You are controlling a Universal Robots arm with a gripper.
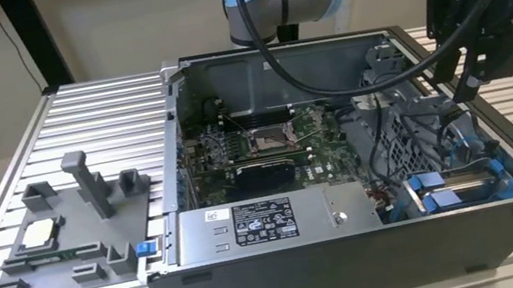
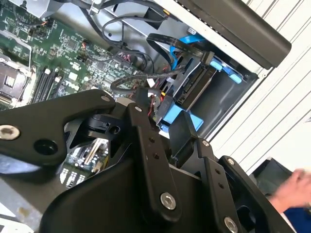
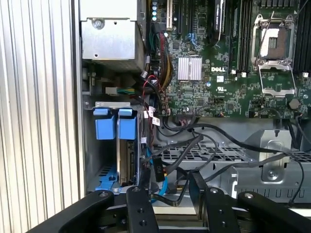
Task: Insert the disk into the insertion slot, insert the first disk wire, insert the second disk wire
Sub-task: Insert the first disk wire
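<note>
The disk, silver in a bright blue frame, sits in the insertion slot at the case's front corner on the exterior view's right. In the first wrist view the disk stands edge-on behind two blue tabs. In the second wrist view the disk shows dark with blue clips. Black wires and a blue cable run by its end; whether they are plugged in I cannot tell. My gripper hangs above the case's right wall, well over the disk. Its fingers stand apart with nothing between them.
The open computer case lies on a slatted metal table. Inside are the green motherboard and a grey labelled power supply box. A grey fixture sits on the exterior view's left. A person's hand is beside the case.
</note>
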